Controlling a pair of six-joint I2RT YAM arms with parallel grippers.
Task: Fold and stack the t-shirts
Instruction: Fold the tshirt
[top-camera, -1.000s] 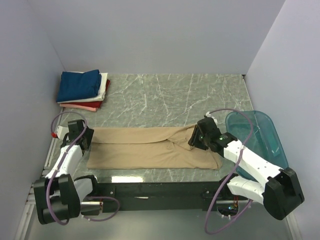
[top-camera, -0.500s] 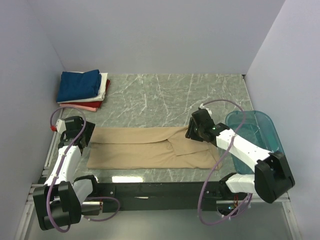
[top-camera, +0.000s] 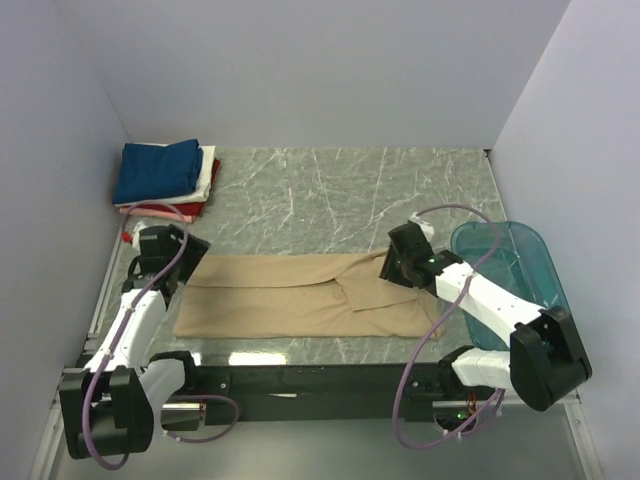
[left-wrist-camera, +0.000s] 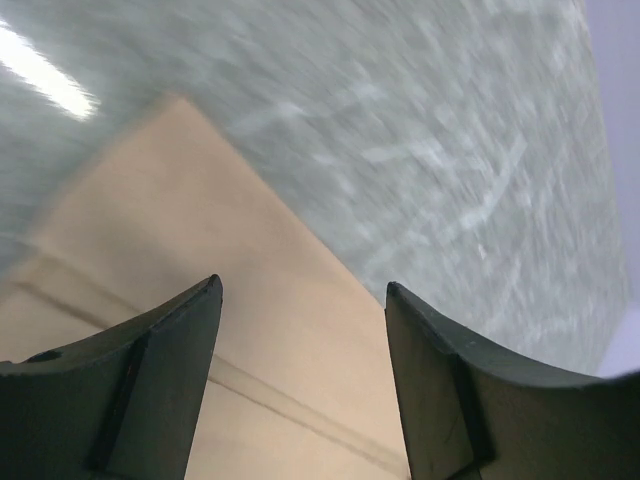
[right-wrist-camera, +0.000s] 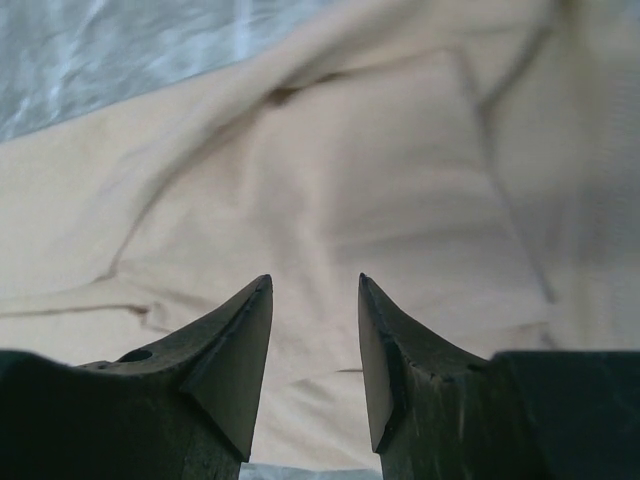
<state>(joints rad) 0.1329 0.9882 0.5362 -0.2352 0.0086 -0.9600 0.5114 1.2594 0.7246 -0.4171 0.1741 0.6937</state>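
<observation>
A grey-green marble-patterned table top (top-camera: 350, 190) sits boxed in by plain pale lavender walls (top-camera: 320, 70) at the back and both sides. A bright strip of glare (top-camera: 250, 357), probably an overhead lamp's reflection, lies along its near edge.

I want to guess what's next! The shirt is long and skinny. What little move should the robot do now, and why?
Probably lower the right fingers onto the right end of the long tan cloth t-shirt and pinch it. They stand open above that end, holding nothing, and the strip is not yet folded short.
</observation>
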